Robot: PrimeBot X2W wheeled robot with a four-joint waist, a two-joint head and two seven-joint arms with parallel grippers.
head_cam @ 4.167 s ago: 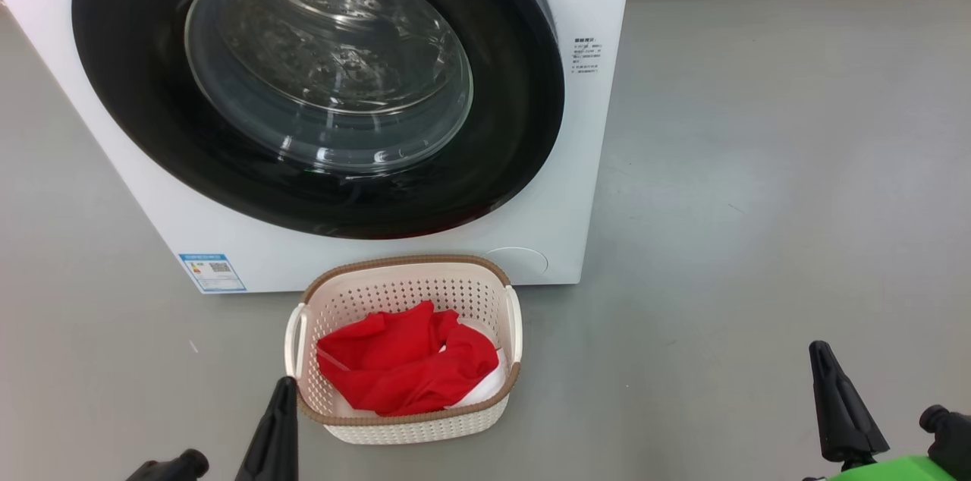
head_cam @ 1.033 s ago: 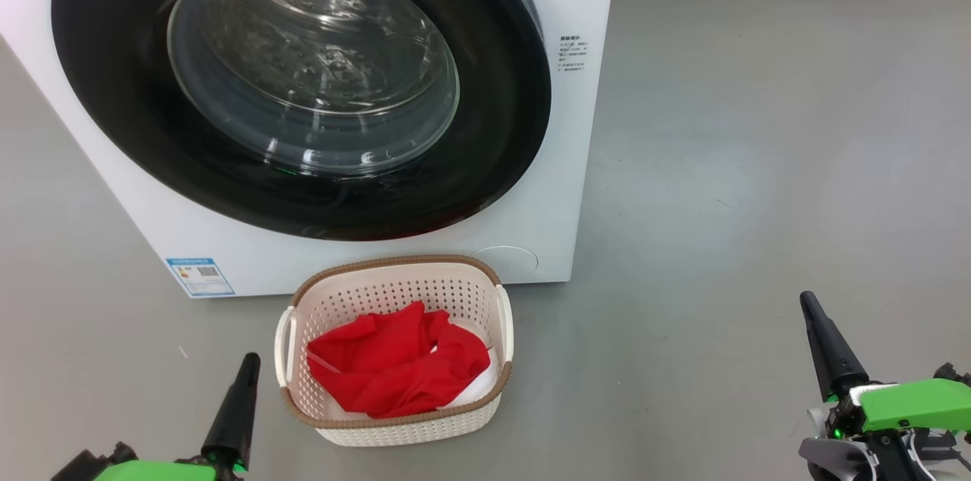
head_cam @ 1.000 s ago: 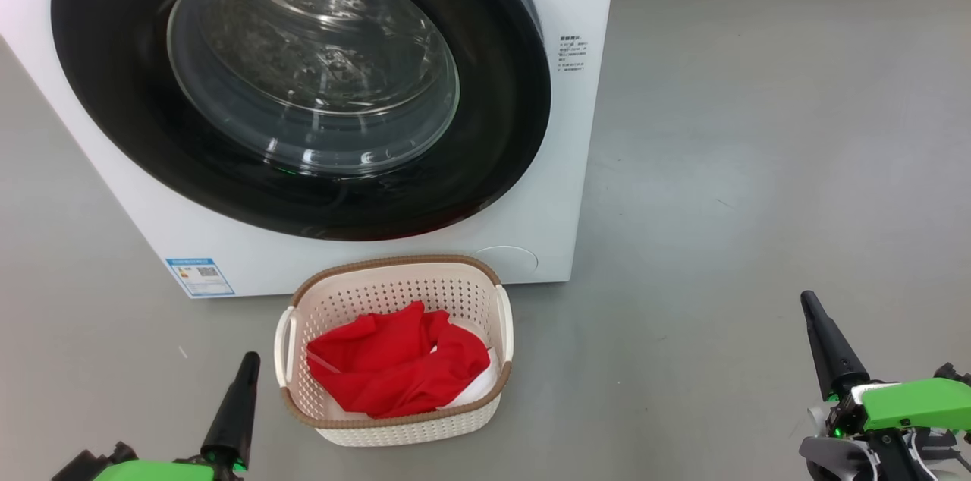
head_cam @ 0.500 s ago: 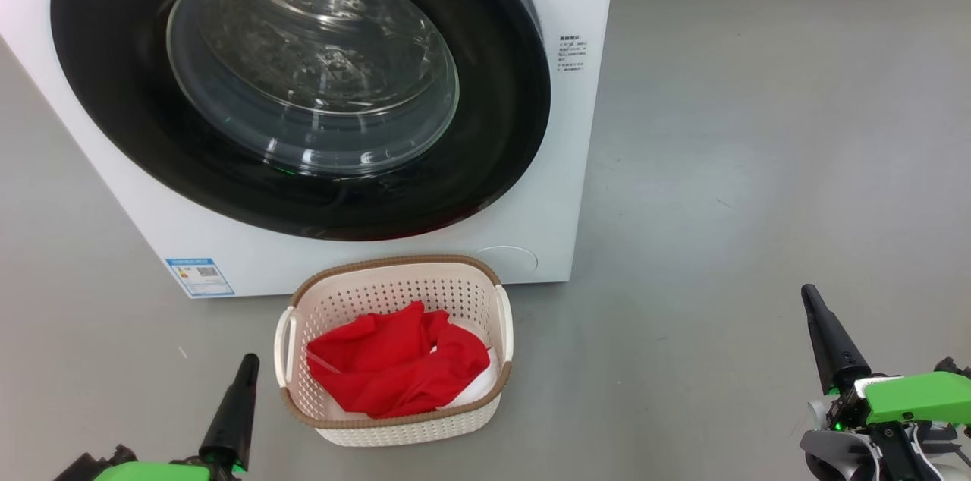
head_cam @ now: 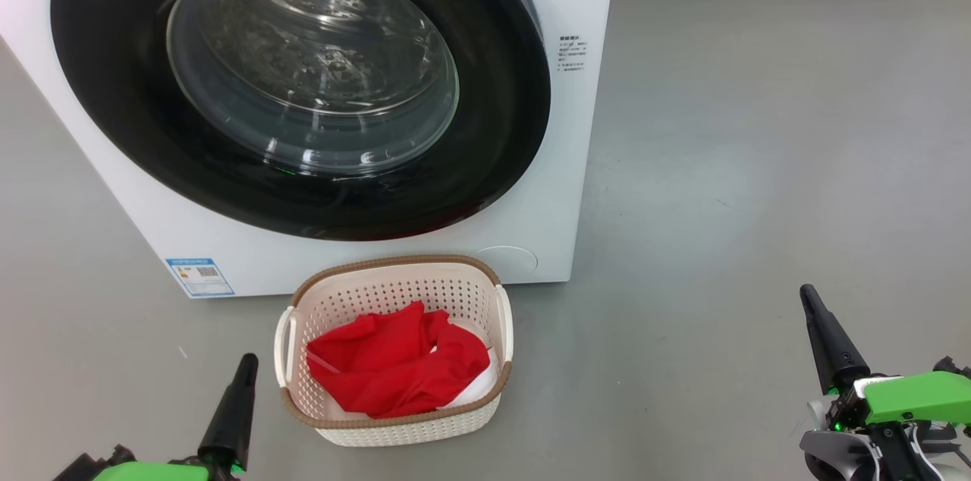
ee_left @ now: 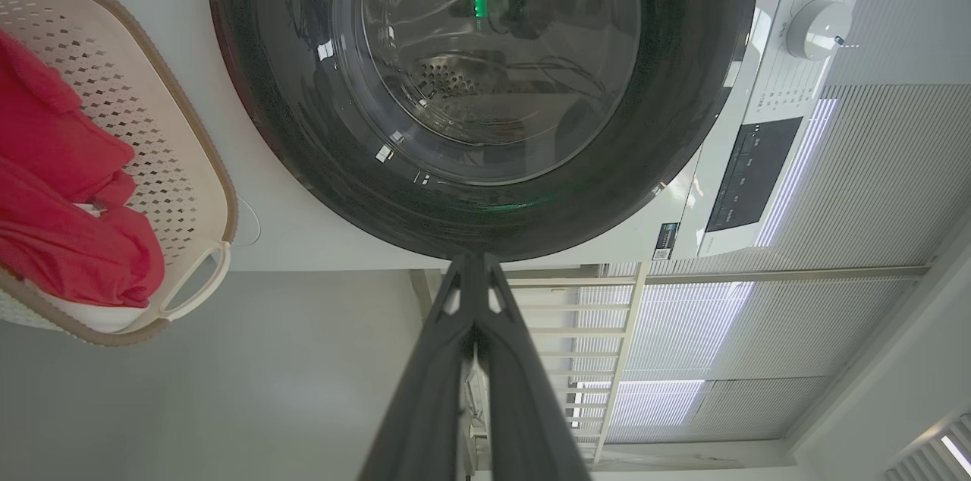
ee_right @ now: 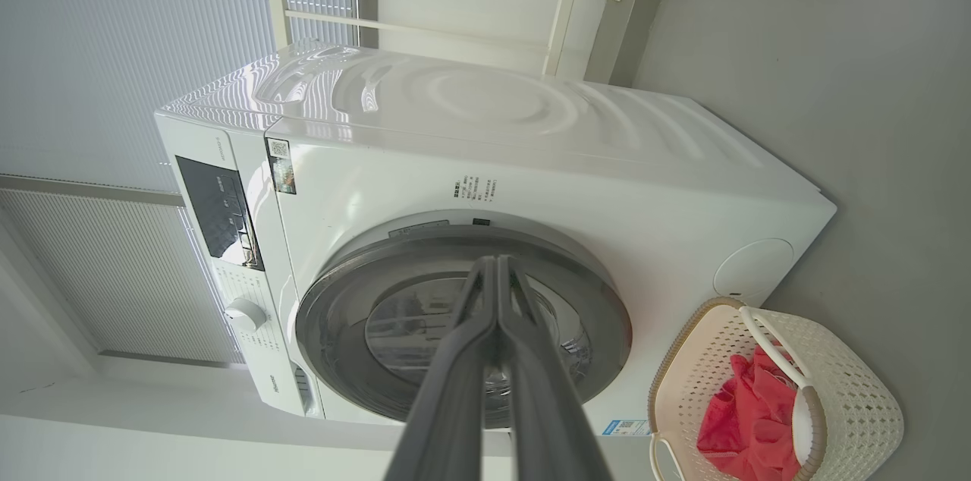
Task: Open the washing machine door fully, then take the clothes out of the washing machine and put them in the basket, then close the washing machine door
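The washing machine (head_cam: 576, 162) stands white and boxy at the back, and its round black-rimmed door (head_cam: 501, 132) lies flat against the front. Through the glass I see a bare steel drum. On the floor before it sits the cream basket (head_cam: 394, 428), and inside it lie the red and white clothes (head_cam: 394, 367). My left gripper (head_cam: 246, 363) is shut and holds nothing, low to the left of the basket. Far to the right, my right gripper (head_cam: 806, 293) is also shut on nothing. The left wrist view has the door (ee_left: 303, 162) and basket (ee_left: 190, 162); the right wrist view has the machine (ee_right: 531, 147) and basket (ee_right: 857, 405).
Grey floor (head_cam: 758, 162) stretches wide to the machine's right. A blue label (head_cam: 199, 278) sits at the machine's lower left corner. Window blinds (ee_right: 114, 48) and a white frame stand behind the machine.
The right gripper has risen very slightly in the head view over the last second. Earlier still the camera shifted a little, and both arms came further into view.
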